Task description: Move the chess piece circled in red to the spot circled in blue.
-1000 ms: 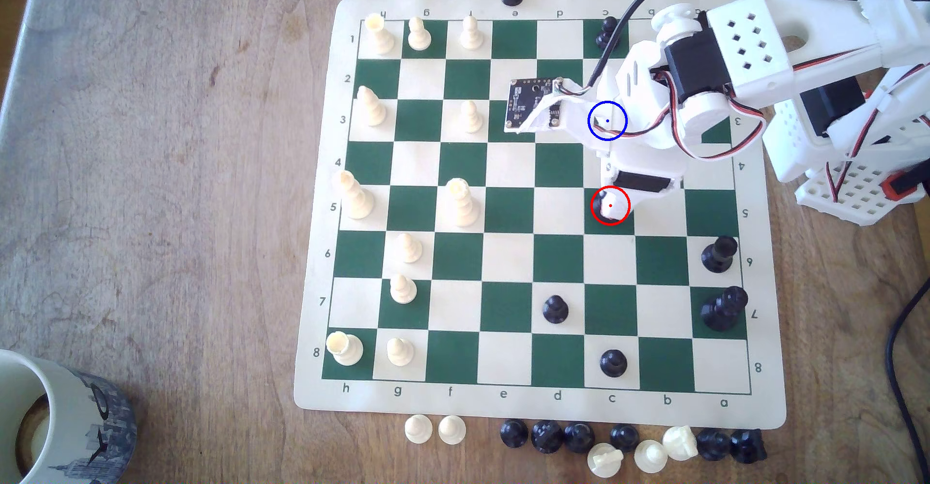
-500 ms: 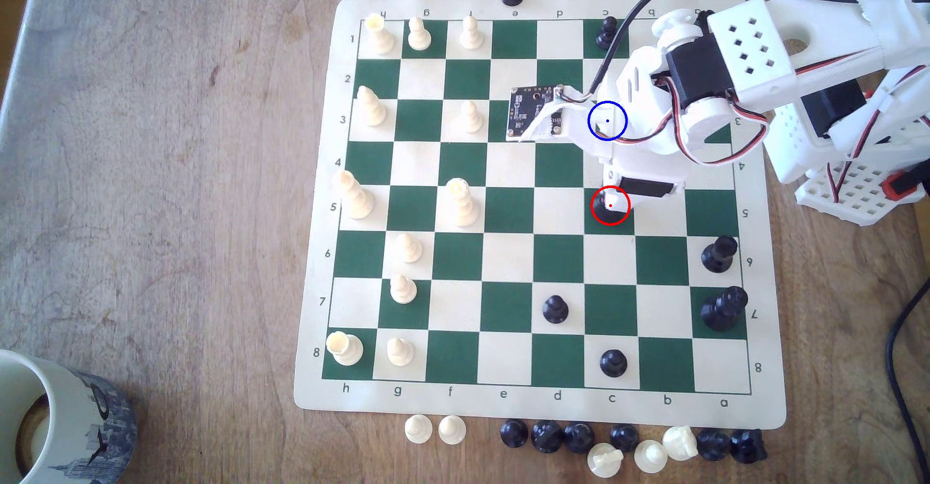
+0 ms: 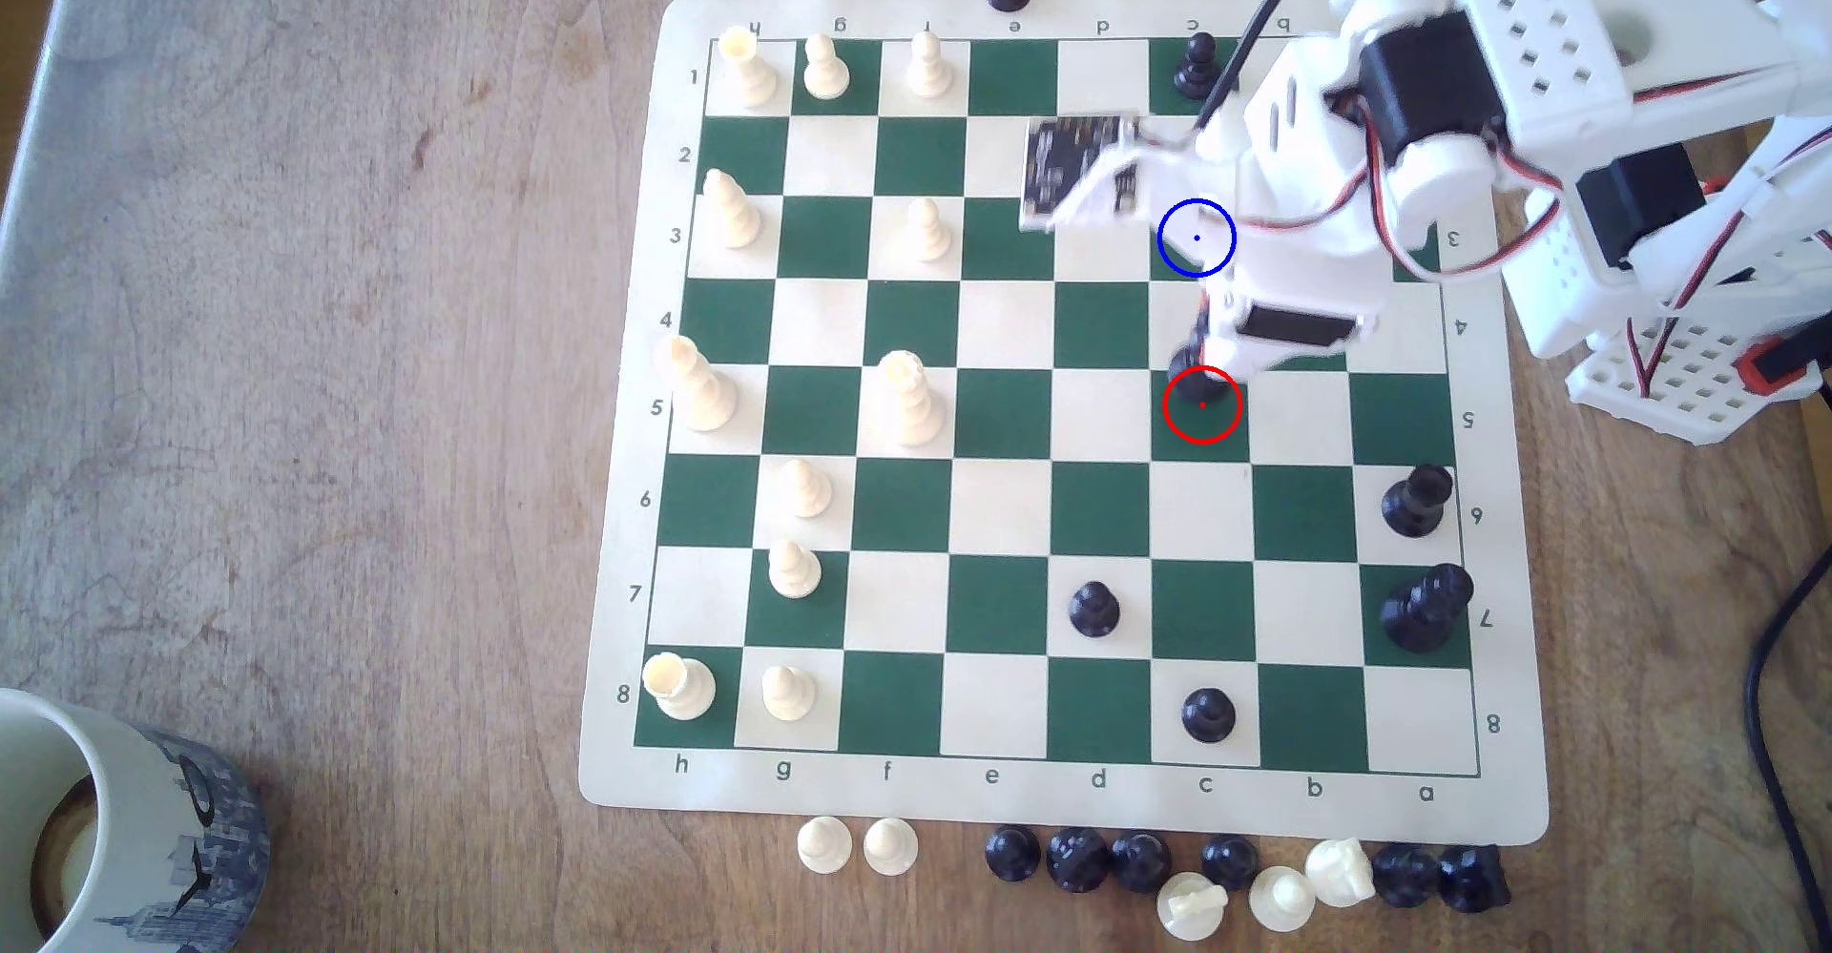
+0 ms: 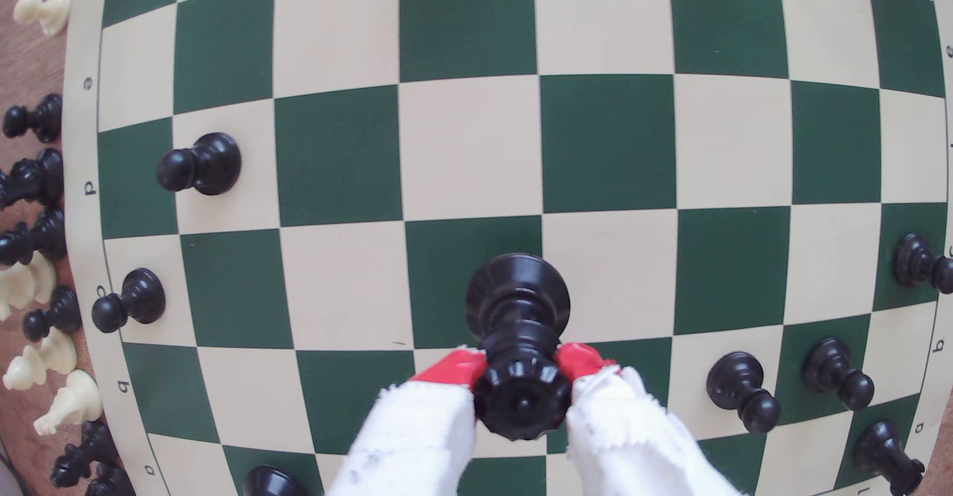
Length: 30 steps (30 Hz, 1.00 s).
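The gripper [image 4: 521, 367] is pinched on the chess piece [image 4: 518, 351], its two red-tipped fingers [image 4: 454, 367] pressing the slim neck just under the notched crown from either side, as the wrist view shows. Against the frames of a second and half a second ago, the arm has drawn back towards the board's rank-1 edge in the exterior view: the white wrist housing and the small circuit board [image 3: 1076, 165] hanging off it now sit higher over the board [image 3: 1011, 804], the circuit board still over ranks 2 and 3. The chess piece [image 3: 1188, 364] has gone with it. Earlier its dark base filled the red circle [image 3: 1202, 405] on c5; now the circle frames mostly bare green, and the piece shows as a dark shape on the circle's upper rim, over the line between c5 and c4, partly hidden by the gripper [image 3: 1214, 359]. Its base looks clear of the board in the wrist view, though I cannot tell for certain that it is off the surface. The spot [image 3: 1197, 238], the c3 square under the blue circle, lies just beyond it along the c file and is now less covered by the arm than before. The other pieces, the captured ones along the board's rank-8 edge and the mug [image 3: 119, 814] at the table's near corner on the exterior view's left have stayed put.
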Motion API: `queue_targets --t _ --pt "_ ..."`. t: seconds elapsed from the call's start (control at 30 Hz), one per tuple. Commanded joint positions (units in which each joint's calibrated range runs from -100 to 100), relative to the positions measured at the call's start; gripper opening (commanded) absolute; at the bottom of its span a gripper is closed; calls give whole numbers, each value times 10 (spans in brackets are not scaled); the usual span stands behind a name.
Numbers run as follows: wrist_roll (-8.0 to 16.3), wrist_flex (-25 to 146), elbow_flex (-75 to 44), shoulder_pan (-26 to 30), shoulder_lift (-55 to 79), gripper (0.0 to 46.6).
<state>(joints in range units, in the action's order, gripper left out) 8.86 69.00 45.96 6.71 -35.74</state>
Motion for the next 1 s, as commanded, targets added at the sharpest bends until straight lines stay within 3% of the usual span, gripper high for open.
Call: queue_targets --t 0.0,0.4,0.97 --pt "-10 14 -40 -37 -39 2" --pt "-45 -27 -12 -157 9 2" --pt "-63 -50 -12 -190 82 2"
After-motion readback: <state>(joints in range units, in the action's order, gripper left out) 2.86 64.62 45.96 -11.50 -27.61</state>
